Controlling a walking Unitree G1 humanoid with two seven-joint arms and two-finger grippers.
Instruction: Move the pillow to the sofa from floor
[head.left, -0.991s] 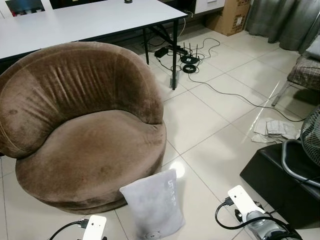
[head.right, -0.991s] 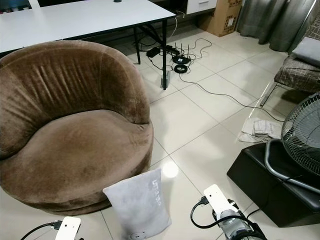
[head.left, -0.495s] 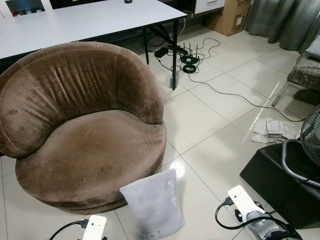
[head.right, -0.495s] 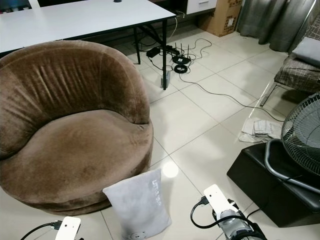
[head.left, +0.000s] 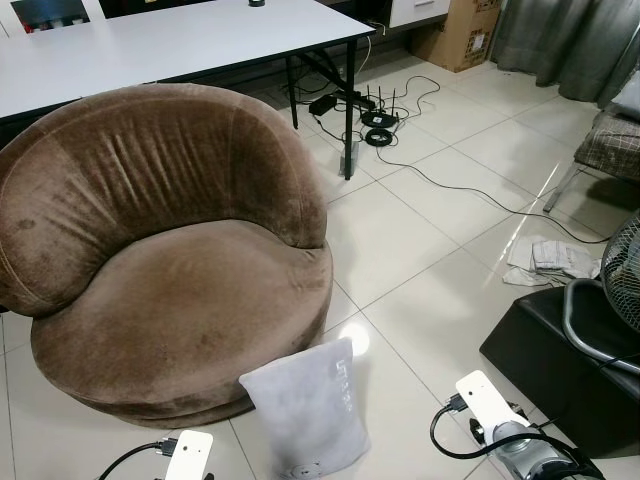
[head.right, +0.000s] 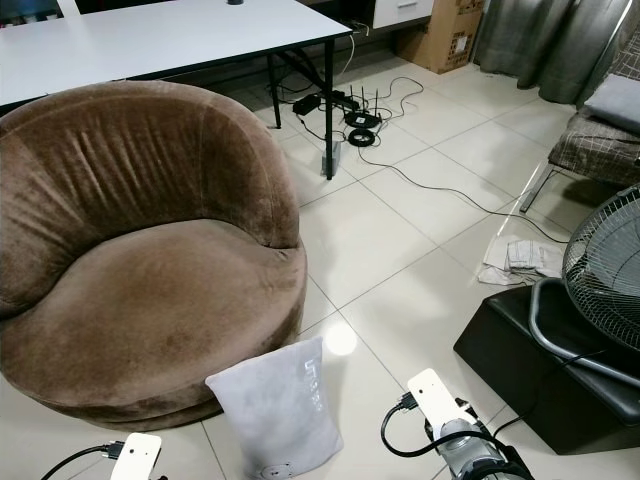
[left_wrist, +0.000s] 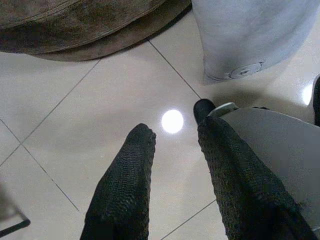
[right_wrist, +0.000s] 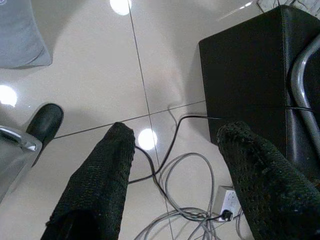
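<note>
A light grey pillow (head.left: 305, 412) stands upright on the tiled floor, leaning against the front of the round brown sofa (head.left: 170, 260). It also appears in the left wrist view as a grey pillow (left_wrist: 250, 35) a short way beyond my left gripper (left_wrist: 175, 135), which hangs open above the floor tiles. My right gripper (right_wrist: 177, 140) is open too, over bare tiles and cables to the right of the pillow (right_wrist: 20, 35). Both wrists sit low at the bottom of the head views, left wrist (head.left: 188, 455) and right wrist (head.left: 495, 410).
A black box (head.left: 560, 365) with a fan (head.left: 625, 275) on it stands close on the right. Cables (right_wrist: 180, 200) lie on the floor under my right gripper. A white table (head.left: 170, 40) stands behind the sofa, with more cables (head.left: 385, 115) beside its leg.
</note>
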